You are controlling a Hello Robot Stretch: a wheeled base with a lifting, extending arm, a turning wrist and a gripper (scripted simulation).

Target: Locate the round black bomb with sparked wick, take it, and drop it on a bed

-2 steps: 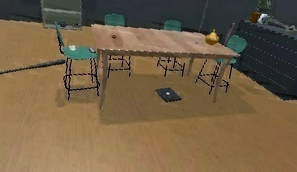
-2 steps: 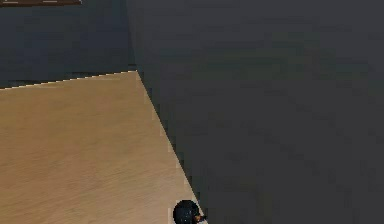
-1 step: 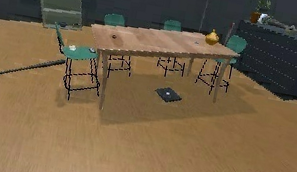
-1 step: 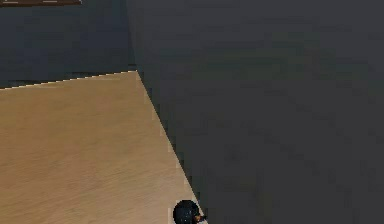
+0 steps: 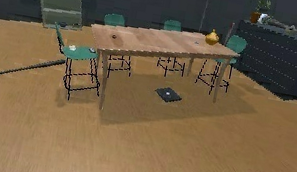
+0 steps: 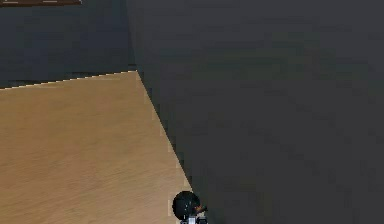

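White squares at the arm side view's bottom edge mark the hand (image 6: 199, 216), and the round black bomb (image 6: 185, 205) shows just beside it. The hand's far end cannot be made out, so I cannot tell whether it is grasping the bomb or empty, nor whether the bomb rests on the wooden floor (image 6: 70, 140) or hangs above it. A dark wall (image 6: 270, 100) rises right behind both. That closeness is the first risk, I judge: turning the base here could scrape hand or bomb against the wall, and a bomb not firmly gripped would roll off along it. Ahead stands the worktop (image 5: 154, 42); how far it lies from the bomb cannot be told. Teal chairs (image 5: 78, 56) ring the worktop, a flat dark thing (image 5: 167, 93) lies on the floor by its near edge, and a long dark pole (image 5: 28, 68) lies on the floor to the worktop's left in the forward view. Driving off to seek a bed could snag the wheels on any of these. A small dark thing (image 5: 115, 35) on the worktop could be mistaken for the bomb.
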